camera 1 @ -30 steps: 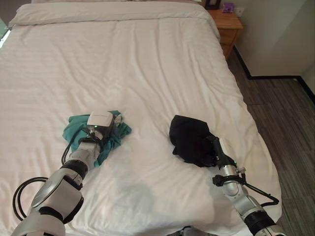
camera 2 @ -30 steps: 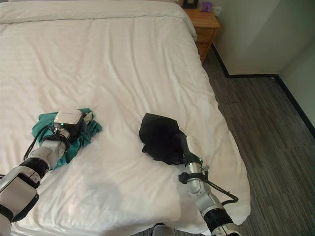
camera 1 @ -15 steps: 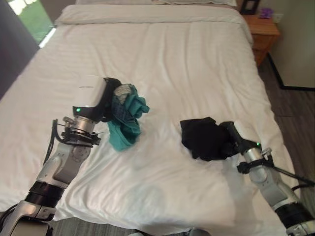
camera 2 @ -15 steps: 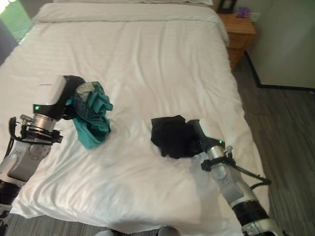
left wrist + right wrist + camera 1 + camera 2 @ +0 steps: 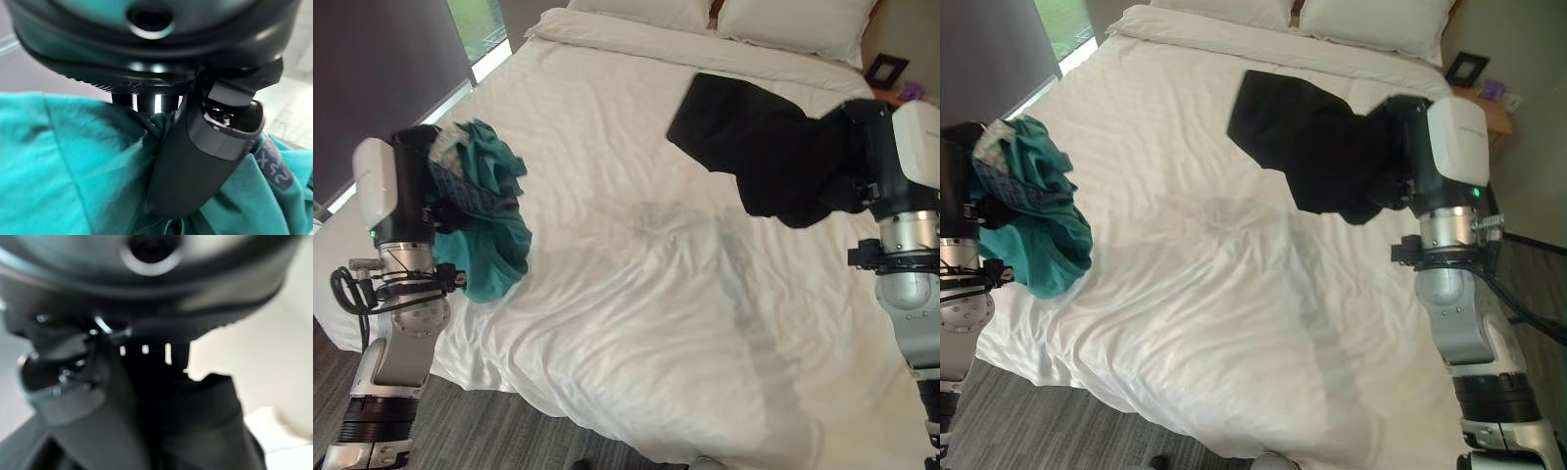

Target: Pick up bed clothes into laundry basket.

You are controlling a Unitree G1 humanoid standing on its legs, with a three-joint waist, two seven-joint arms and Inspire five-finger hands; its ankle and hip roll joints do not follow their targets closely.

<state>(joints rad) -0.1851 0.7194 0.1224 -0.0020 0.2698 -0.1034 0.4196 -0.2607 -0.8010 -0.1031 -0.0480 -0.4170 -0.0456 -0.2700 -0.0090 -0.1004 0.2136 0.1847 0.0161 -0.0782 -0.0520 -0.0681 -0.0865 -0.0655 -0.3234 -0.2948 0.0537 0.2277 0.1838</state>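
Evidently both pickups are done: from the left eye view, the left robot hand (image 5: 411,191) clutches one teal garment (image 5: 481,220) bunched against its fingers, lifted off the bed (image 5: 626,284). From the right eye view, the right robot hand (image 5: 1408,162) grips one black garment (image 5: 1307,142), which hangs outward from its fingers above the bed. Close up, the left wrist view shows the thumb (image 5: 205,152) pressed into teal cloth; the right wrist view shows dark cloth under the thumb (image 5: 68,396). Two garments, two pillows (image 5: 793,24). Dropping both into a laundry basket remains, I judge.
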